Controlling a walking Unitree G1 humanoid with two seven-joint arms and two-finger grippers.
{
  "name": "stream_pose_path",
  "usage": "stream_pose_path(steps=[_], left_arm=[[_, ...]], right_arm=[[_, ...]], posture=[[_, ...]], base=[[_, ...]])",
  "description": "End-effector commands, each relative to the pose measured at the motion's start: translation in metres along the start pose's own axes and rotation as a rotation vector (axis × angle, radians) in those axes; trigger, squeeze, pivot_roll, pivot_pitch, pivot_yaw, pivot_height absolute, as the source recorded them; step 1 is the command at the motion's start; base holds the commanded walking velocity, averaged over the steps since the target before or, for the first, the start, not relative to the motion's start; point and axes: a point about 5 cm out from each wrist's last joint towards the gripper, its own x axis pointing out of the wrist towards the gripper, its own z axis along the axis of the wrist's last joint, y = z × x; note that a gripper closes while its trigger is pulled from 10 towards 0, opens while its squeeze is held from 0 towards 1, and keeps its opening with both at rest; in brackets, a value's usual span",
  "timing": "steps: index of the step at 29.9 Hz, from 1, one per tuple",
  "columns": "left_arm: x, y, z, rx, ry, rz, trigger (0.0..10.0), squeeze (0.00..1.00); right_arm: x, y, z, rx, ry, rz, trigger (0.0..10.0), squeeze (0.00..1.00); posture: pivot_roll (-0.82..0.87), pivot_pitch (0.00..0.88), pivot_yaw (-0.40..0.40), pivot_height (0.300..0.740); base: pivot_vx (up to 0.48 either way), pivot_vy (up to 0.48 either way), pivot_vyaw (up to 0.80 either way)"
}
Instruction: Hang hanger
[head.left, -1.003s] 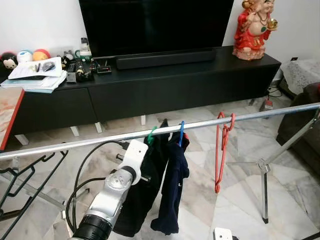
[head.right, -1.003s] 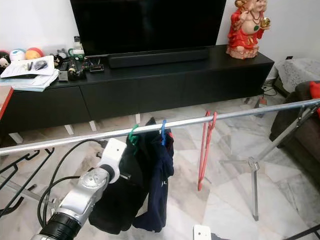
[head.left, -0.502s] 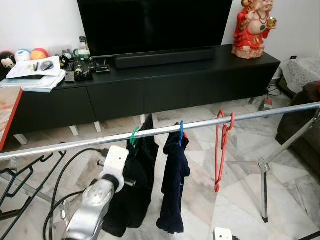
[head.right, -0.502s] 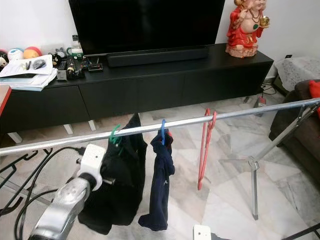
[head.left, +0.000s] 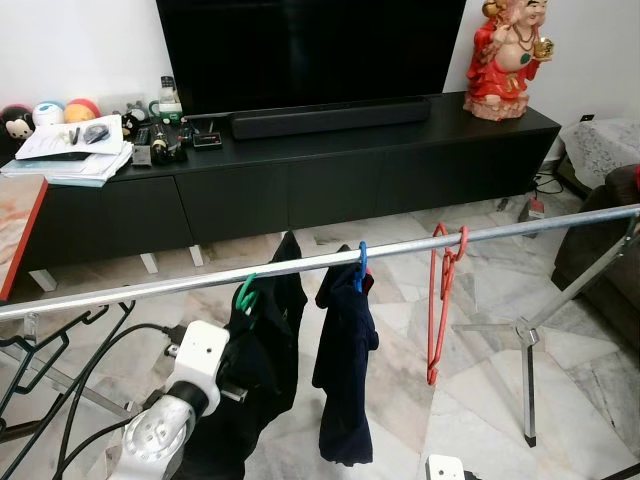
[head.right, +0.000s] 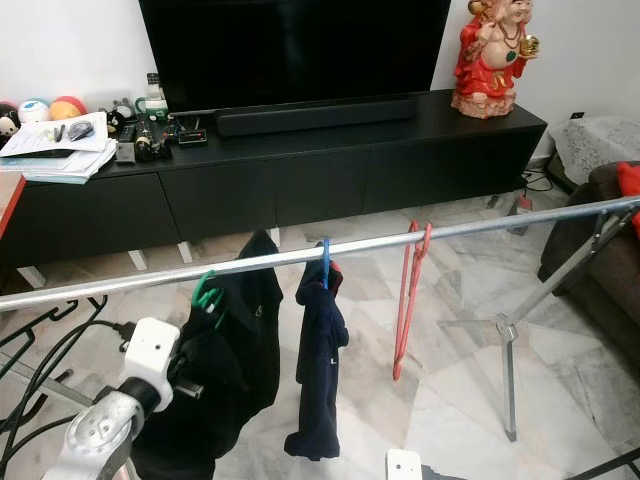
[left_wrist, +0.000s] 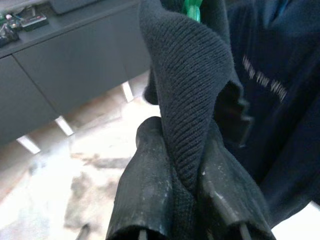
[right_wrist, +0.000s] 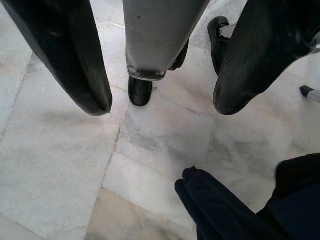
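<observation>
A silver rail (head.left: 480, 234) crosses the room. A green hanger (head.left: 245, 291) is just below it and carries a black knit garment (head.left: 268, 345). My left gripper (left_wrist: 187, 170) is shut on a fold of that garment, low at the left of the rail. To its right a blue hanger (head.left: 362, 262) holds a navy garment (head.left: 345, 380), and bare red hangers (head.left: 440, 300) hang further right. My right gripper (right_wrist: 162, 107) is open and points down at the marble floor, with the navy garment's hem (right_wrist: 225, 210) close by.
A black TV console (head.left: 350, 160) with a red statue (head.left: 505, 60) and clutter stands behind the rail. The rack's legs (head.left: 527, 345) stand at the right, near a sofa (head.left: 610, 250). Black hangers (head.left: 50, 350) hang at the left, by a red-edged table (head.left: 18, 240).
The green hanger and black garment have moved left, away from the blue hanger, held by my left gripper. My left arm has moved further left.
</observation>
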Motion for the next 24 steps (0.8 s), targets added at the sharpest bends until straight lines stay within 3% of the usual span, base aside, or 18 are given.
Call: stream_pose_path(steps=[1, 9, 10, 11, 12, 16, 17, 21, 23, 24], left_arm=[[-0.006, 0.005, -0.012, 0.031, 0.034, -0.008, 0.0, 0.0], [-0.017, 0.01, -0.059, 0.062, 0.213, -0.026, 0.0, 0.0], [-0.018, 0.01, -0.069, 0.041, 0.263, -0.013, 2.2, 0.0], [-0.02, 0.01, -0.076, 0.026, 0.299, -0.004, 2.2, 0.0], [-0.021, 0.01, -0.085, 0.02, 0.336, 0.012, 10.0, 0.0], [-0.026, 0.003, -0.11, -0.031, 0.45, 0.039, 10.0, 0.0], [-0.029, -0.002, -0.122, -0.074, 0.521, 0.058, 10.0, 0.0], [-0.034, -0.005, -0.134, -0.111, 0.6, 0.087, 10.0, 0.0], [-0.05, -0.005, -0.153, -0.163, 0.75, 0.168, 10.0, 0.0], [-0.05, -0.005, -0.153, -0.163, 0.75, 0.168, 10.0, 0.0]], right_arm=[[0.0, -0.002, -0.003, -0.004, 0.013, -0.005, 10.0, 0.0], [0.0, -0.001, -0.002, 0.001, 0.011, -0.005, 10.0, 0.0], [0.0, -0.001, -0.002, 0.002, 0.01, -0.005, 10.0, 0.0], [0.0, -0.001, -0.002, 0.003, 0.01, -0.005, 10.0, 0.0], [0.0, 0.0, -0.001, 0.003, 0.009, -0.005, 10.0, 0.0], [0.0, 0.0, -0.001, 0.007, 0.007, -0.004, 10.0, 0.0], [0.0, 0.0, -0.001, 0.011, 0.005, -0.004, 10.0, 0.0], [0.0, 0.0, 0.0, 0.021, 0.001, -0.003, 10.0, 0.0], [0.0, 0.001, 0.0, 0.037, -0.006, -0.001, 10.0, 0.0], [0.0, 0.001, 0.0, 0.037, -0.006, -0.001, 10.0, 0.0]], posture=[[0.06, 0.024, 0.032, 0.74], [0.06, 0.028, 0.035, 0.74], [0.06, 0.027, 0.035, 0.74], [0.06, 0.027, 0.034, 0.74], [0.06, 0.027, 0.034, 0.74], [0.05, 0.027, 0.034, 0.74], [0.05, 0.026, 0.034, 0.74], [0.05, 0.026, 0.031, 0.74], [0.04, 0.026, 0.029, 0.74], [0.04, 0.026, 0.029, 0.74]], base=[[0.0, 0.0, 0.0], [0.0, 0.0, 0.0], [0.0, 0.0, 0.0], [0.0, 0.0, 0.0], [0.0, 0.0, 0.0], [0.0, 0.0, 0.0], [0.0, 0.0, 0.0], [0.0, 0.0, 0.0], [0.0, 0.0, 0.0], [0.0, 0.0, 0.0]])
